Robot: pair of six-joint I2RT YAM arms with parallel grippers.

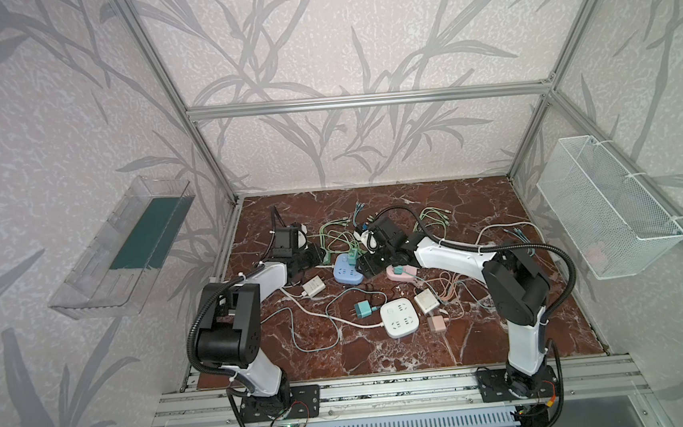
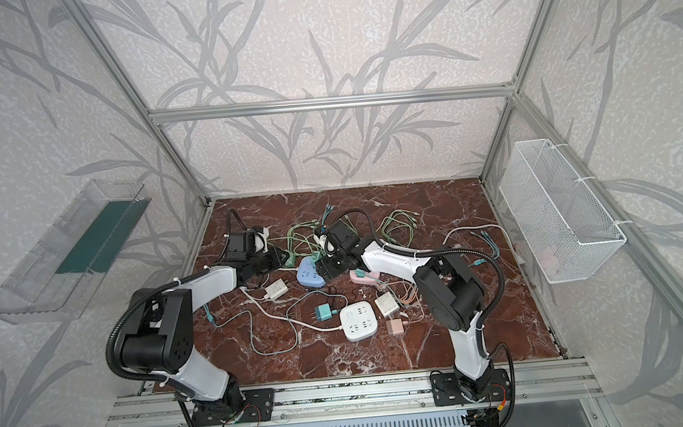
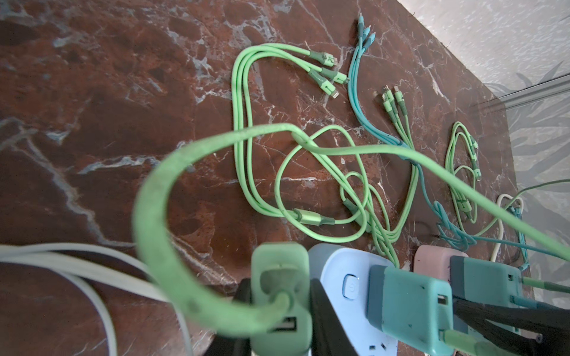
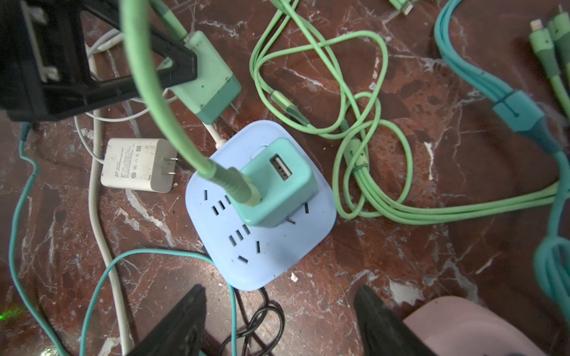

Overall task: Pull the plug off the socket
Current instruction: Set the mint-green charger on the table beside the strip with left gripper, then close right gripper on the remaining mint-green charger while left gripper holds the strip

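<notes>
Two plugs in play. Pale green plug (image 4: 209, 77) hung clear of blue socket block (image 4: 265, 252), just left of it, prongs bare; left claw (image 3: 279, 282) clamped on it. Teal plug (image 4: 277, 182) sat seated in block, mid-table. Right claw (image 4: 277, 323) spread, empty, on block's right side. Risks: unpinned block lifting with teal plug; looped green cable (image 4: 137, 61) snagging, dragging block.

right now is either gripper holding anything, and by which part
The left gripper is shut on the light green charger, pinching its body by the two sides. The right gripper is open and holds nothing.
</notes>
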